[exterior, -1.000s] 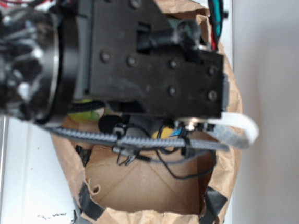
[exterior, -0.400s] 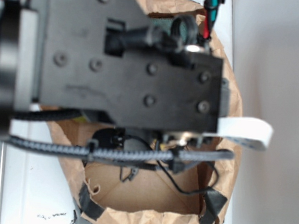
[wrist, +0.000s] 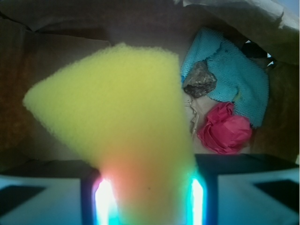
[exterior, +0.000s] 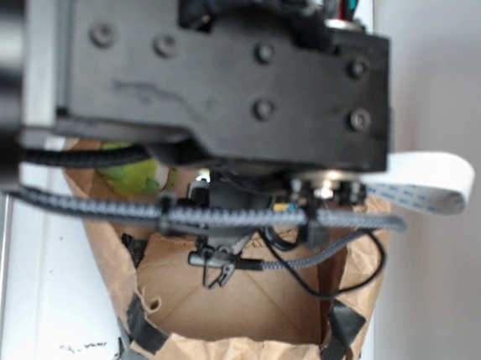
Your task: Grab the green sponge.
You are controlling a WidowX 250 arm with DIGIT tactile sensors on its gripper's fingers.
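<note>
Arm risen nearer the camera, pincer (wrist: 149, 197) clamped on green sponge (wrist: 117, 117), lifted above bag floor (wrist: 56, 56)

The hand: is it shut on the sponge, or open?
Shut on it. In the wrist view the yellow sponge narrows between the two fingers of the hand.

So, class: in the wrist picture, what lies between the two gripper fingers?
The yellow foam sponge. In the wrist view its narrow end fills the gap between the fingers of the gripper; the wider end fans out beyond them.
</note>
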